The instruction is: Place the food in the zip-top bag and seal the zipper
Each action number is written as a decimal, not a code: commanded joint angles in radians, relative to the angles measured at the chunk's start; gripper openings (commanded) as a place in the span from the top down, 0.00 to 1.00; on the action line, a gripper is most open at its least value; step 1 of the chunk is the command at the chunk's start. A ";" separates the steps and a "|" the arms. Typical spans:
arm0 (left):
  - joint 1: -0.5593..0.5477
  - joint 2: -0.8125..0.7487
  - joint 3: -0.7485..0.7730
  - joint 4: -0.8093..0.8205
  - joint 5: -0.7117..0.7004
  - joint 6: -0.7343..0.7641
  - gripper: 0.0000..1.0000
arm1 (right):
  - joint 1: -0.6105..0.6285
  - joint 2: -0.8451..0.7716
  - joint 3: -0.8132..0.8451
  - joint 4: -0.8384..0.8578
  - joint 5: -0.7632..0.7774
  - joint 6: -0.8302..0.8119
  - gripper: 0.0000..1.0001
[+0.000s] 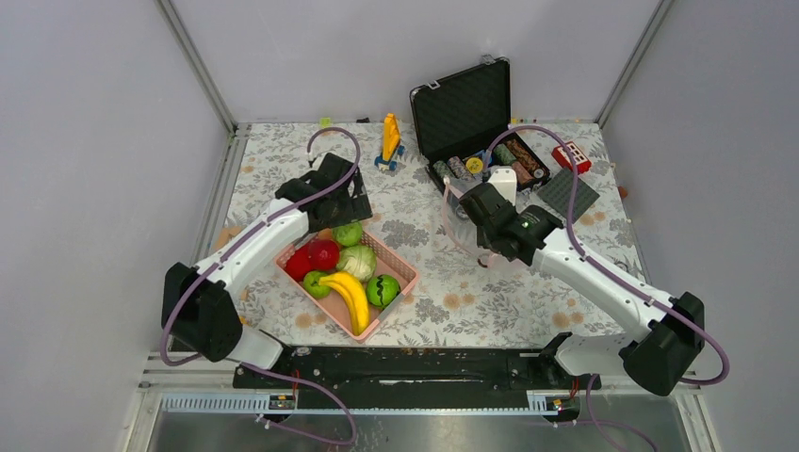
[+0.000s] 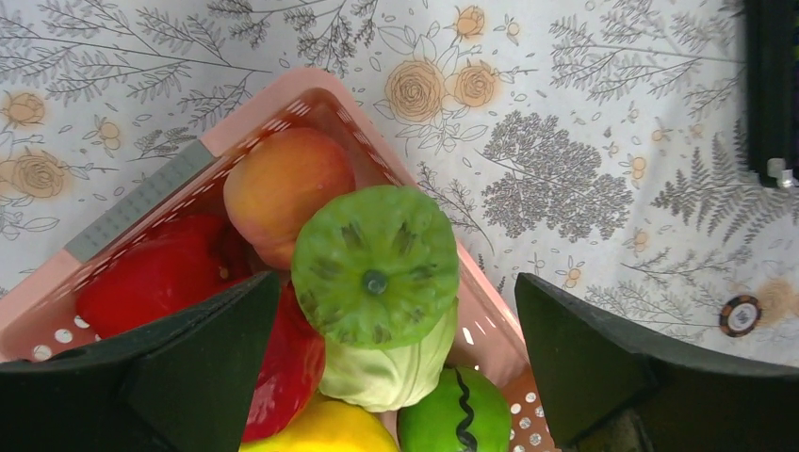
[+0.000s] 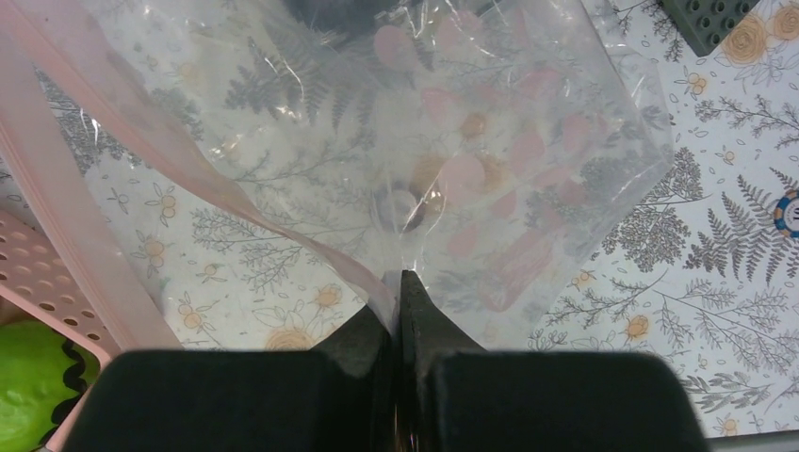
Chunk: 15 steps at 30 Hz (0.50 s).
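so the food is all sitting in the pink basket (image 1: pixel 407 274) on the left side of the desk (image 1: pixel 490 292), none of it in the bag. From the top you can see a banana bunch (image 1: pixel 350 299), red apples (image 1: pixel 316 256), the pale cabbage (image 1: pixel 357 261) and a few green round fruits (image 1: pixel 383 289), one of them with a black zigzag on it. The left jaws hang over the far corner of the basket, spread wide. The left wrist view shows the two fingers (image 2: pixel 188 367) either side of a green round fruit, not touching anything. There's also an orange-ish fruit (image 2: pixel 287 188) tucked into the basket corner right beside it

the right jaws are squeezed tight on the zip-top bag (image 3: pixel 424 141), just to the right of the basket, with the floral cloth showing straight through the plastic. The zipper (image 3: pixel 188 160) runs diagonally down to right where the jaws pinch. Its two sides look apart to me, so not sealed. From the top view the bag is really hard to make out

behind the right arm there's an open black case (image 1: pixel 466 104) with poker chips (image 1: pixel 474 165) inside
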 commanded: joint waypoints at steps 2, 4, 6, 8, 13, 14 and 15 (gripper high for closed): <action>0.005 0.068 0.035 0.019 0.033 0.027 0.01 | -0.009 0.017 -0.006 0.044 -0.029 -0.004 1.00; 0.008 0.093 0.031 0.024 0.025 0.025 0.01 | -0.009 0.018 -0.006 0.043 -0.030 -0.009 1.00; 0.012 0.117 0.027 0.031 0.022 0.030 0.01 | -0.009 0.018 -0.009 0.043 -0.025 -0.013 1.00; 0.014 0.143 0.029 0.034 0.023 0.033 0.04 | -0.009 0.018 -0.010 0.044 -0.025 -0.016 1.00; 0.015 0.163 0.038 0.035 0.036 0.037 0.25 | -0.009 0.011 -0.016 0.052 -0.027 -0.015 1.00; 0.015 0.160 0.038 0.035 0.040 0.037 0.34 | -0.009 0.009 -0.016 0.055 -0.028 -0.015 1.00; 0.015 0.154 0.040 0.034 0.046 0.037 0.40 | -0.009 0.009 -0.016 0.056 -0.030 -0.015 1.00</action>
